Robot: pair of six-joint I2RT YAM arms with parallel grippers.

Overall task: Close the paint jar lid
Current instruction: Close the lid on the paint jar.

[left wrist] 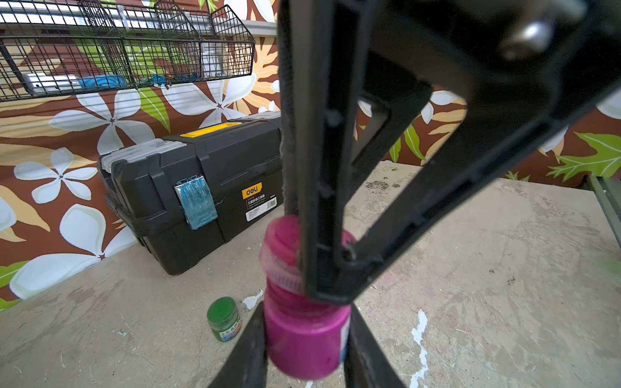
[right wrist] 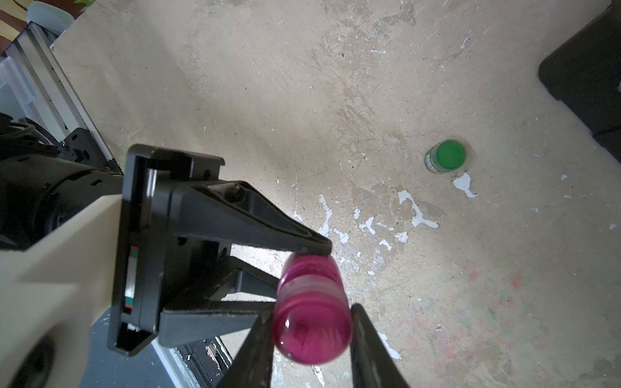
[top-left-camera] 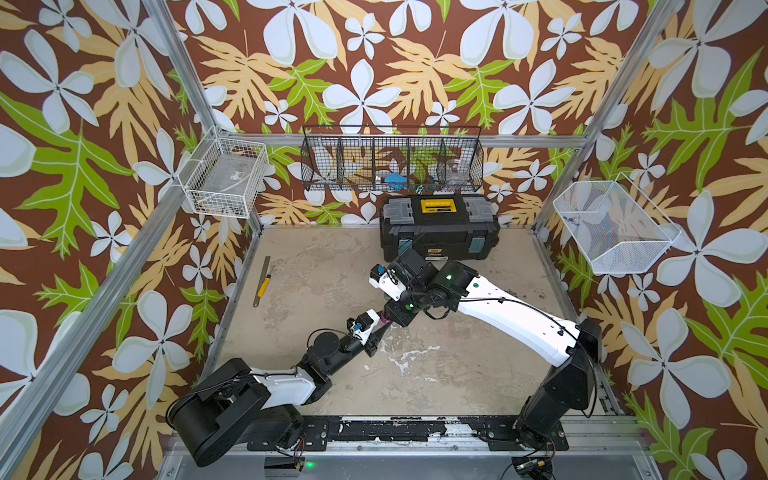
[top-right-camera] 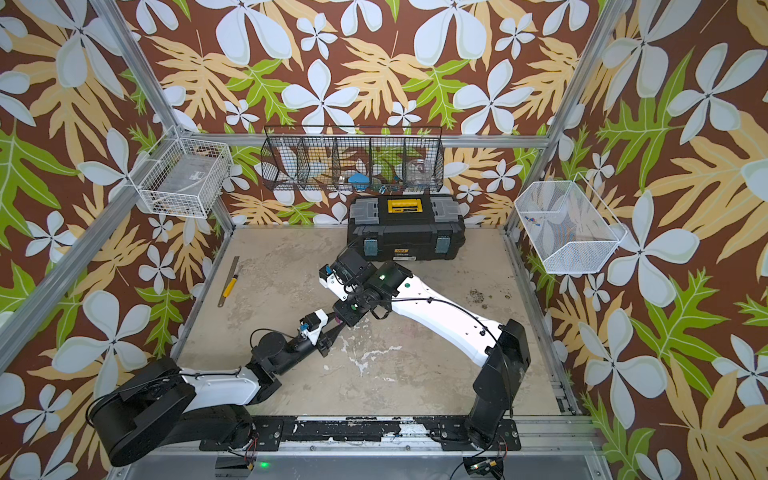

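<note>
Our left claw [left wrist: 306,349] is clamped on the pink paint jar [left wrist: 302,329], low on its body. Our right claw [right wrist: 312,339] pinches the lid [left wrist: 280,248] just above. We think the jar is light, hard and slippery, so squeeze its sides and turn gently.

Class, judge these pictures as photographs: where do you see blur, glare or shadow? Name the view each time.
Left wrist view: the right claw and magenta jar, close to the lens, are blurred, while the toolbox behind is sharp. Right wrist view: a small glare spot on the lid; soft shadow across the table. Both top views: evenly lit.
</note>
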